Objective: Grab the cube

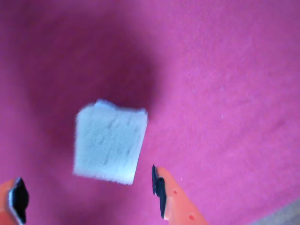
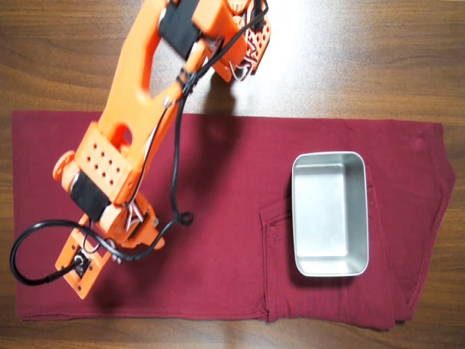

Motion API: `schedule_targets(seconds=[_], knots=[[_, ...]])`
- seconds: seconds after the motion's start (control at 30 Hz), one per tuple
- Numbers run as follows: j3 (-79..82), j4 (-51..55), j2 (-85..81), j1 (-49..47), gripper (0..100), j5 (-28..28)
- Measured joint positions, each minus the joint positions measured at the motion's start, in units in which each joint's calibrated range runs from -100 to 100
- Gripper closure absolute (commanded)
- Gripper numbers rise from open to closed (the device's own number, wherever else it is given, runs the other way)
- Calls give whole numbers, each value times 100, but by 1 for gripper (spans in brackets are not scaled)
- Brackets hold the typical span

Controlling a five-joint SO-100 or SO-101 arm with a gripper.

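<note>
wrist view: cube [image 1: 110, 143], pale and blurred, on magenta cloth [image 1: 225, 93], lying toward 12 o'clock of the gripper [image 1: 89, 192]; orange fingers [image 1: 176, 199] with black pads spread apart, clear of the block. overhead view: orange arm [image 2: 127, 138] toward 8 o'clock over dark red cloth; cube hidden; metal tray [image 2: 329, 214] at 3 o'clock.

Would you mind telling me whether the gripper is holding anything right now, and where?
Nothing is held: the gripper is open, its fingertips short of the cube on the cloth.
</note>
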Motion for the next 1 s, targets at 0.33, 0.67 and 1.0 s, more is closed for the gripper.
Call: schedule_targets(seconds=[0.33,0.67,1.0], knots=[[-157,-723,894,50,94,-195],[-221,-620,217,-658,100,-313],[516,178,-2283,-6710,100,-1006]])
